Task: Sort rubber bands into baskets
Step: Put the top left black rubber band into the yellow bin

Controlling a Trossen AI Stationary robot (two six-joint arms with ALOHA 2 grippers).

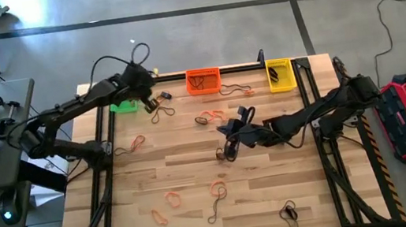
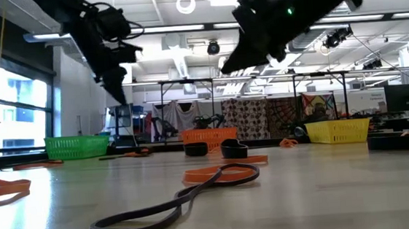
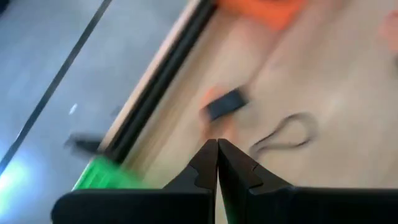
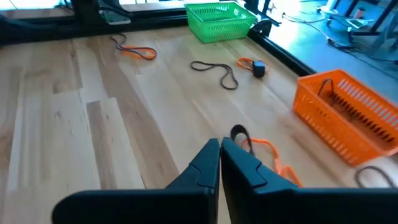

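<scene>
While most rubber bands (image 1: 173, 198) lie loose on the table (image 1: 290, 165), sorting looks barely begun. Left gripper (image 1: 148, 103): pressed together, empty, green basket (image 1: 123, 105) just beside. Right gripper (image 1: 230, 151): pressed together, empty, orange basket (image 1: 203, 81) beyond.

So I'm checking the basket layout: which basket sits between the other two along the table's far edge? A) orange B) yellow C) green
A: in the high view the orange basket sits between the green basket and the yellow basket.
</scene>
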